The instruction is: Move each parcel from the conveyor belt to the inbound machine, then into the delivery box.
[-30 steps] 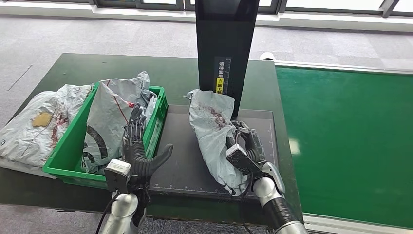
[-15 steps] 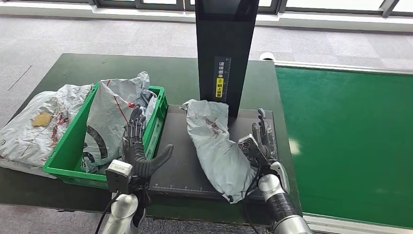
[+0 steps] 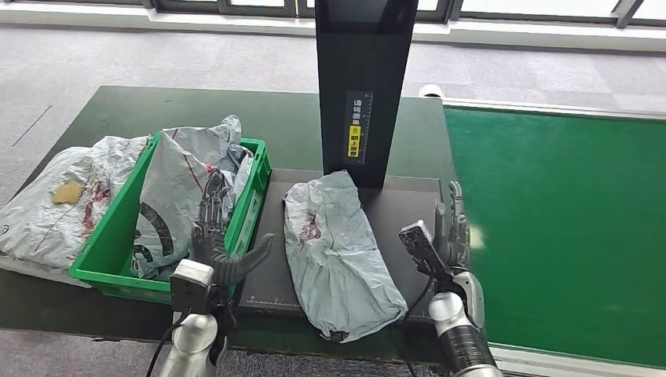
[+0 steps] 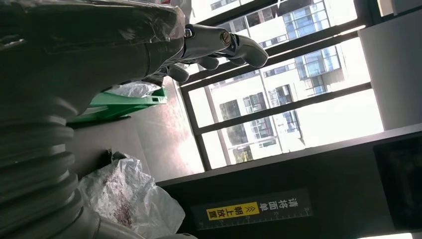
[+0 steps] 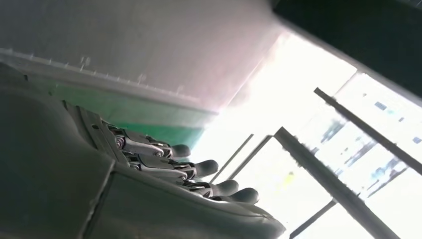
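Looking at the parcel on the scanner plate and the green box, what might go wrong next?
The grey parcel hangs over the near edge of the black plate, so a clumsy grasp by the left hand might drag it off. The green box already holds a tall parcel poking above its rim, so another may not settle inside.

A dark green table [image 3: 118,110] stands on grey carpet [image 3: 94,55]; windows [image 4: 259,94] run along twelve o'clock.

The head view looks down from high onto the worktop [image 3: 118,110]; both wrist views sit close behind their hands, tilted up toward 12 o'clock, sharing windows.
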Action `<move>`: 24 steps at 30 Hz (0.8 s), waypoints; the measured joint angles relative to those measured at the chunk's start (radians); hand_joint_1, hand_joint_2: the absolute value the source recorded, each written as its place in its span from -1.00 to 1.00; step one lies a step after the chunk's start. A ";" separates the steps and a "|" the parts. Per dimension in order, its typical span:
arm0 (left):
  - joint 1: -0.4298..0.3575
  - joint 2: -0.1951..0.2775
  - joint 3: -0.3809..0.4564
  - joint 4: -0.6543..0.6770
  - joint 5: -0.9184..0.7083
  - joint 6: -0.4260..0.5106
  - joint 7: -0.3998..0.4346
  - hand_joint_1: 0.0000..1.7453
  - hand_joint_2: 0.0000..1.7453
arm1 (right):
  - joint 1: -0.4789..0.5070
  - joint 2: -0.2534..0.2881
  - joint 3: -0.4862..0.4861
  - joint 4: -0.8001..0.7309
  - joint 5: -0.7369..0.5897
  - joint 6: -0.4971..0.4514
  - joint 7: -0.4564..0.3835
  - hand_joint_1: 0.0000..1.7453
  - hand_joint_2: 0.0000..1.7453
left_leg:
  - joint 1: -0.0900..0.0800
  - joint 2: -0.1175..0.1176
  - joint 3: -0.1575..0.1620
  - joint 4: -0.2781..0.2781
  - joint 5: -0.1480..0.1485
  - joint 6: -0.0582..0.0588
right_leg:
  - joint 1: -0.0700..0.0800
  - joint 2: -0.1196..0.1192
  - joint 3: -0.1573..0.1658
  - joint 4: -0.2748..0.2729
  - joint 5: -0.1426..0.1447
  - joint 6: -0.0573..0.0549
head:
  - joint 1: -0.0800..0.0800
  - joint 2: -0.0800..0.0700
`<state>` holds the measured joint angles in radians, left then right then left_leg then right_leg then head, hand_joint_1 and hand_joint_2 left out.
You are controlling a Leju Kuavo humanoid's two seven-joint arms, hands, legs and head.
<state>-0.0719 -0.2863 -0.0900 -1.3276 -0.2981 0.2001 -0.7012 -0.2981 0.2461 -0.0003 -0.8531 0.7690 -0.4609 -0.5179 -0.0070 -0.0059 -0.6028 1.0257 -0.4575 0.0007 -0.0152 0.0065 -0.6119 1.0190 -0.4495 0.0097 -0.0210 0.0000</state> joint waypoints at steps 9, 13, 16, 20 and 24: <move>-0.004 -0.001 -0.011 0.000 -0.111 0.023 0.000 -1.00 1.00 | 0.150 0.043 -0.083 -0.362 -0.087 -0.227 -0.170 -1.00 1.00 | 0.000 -0.001 0.000 0.000 0.000 0.000 | 0.000 -0.001 -0.001 0.000 0.000 0.000 | 0.000 0.000; -0.054 -0.001 -0.092 0.066 -0.302 0.008 0.041 -1.00 1.00 | 0.226 0.068 -0.143 -0.675 -0.094 -0.239 -0.182 -1.00 1.00 | -0.002 -0.002 -0.001 0.001 0.000 0.001 | -0.002 -0.002 -0.001 0.000 -0.001 0.001 | 0.000 0.000; -0.140 -0.010 -0.157 0.208 -0.481 0.052 0.121 -1.00 1.00 | 0.257 0.076 -0.168 -0.864 -0.096 -0.241 -0.182 -1.00 1.00 | -0.002 -0.001 0.000 0.001 -0.001 0.001 | -0.002 -0.001 -0.001 0.000 0.000 0.002 | 0.000 0.000; -0.256 -0.031 -0.205 0.419 -0.638 0.113 0.246 -1.00 1.00 | 0.276 0.077 -0.182 -1.002 -0.096 -0.241 -0.182 -1.00 1.00 | -0.003 0.001 0.000 0.001 0.000 0.002 | -0.003 0.001 -0.001 0.000 0.002 0.003 | 0.000 0.000; -0.320 -0.042 -0.228 0.562 -0.684 0.128 0.297 -1.00 1.00 | 0.283 0.077 -0.194 -1.062 -0.095 -0.241 -0.182 -1.00 1.00 | -0.003 0.001 0.001 0.001 0.001 0.002 | -0.003 0.001 0.000 0.000 0.003 0.003 | 0.000 0.000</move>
<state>-0.3914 -0.3282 -0.3178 -0.7659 -0.9825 0.3285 -0.4043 -0.0153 0.3231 -0.1947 -1.9148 0.6743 -0.7015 -0.6997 -0.0097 -0.0044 -0.6022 1.0264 -0.4565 0.0029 -0.0179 0.0076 -0.6123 1.0186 -0.4467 0.0126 -0.0210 0.0000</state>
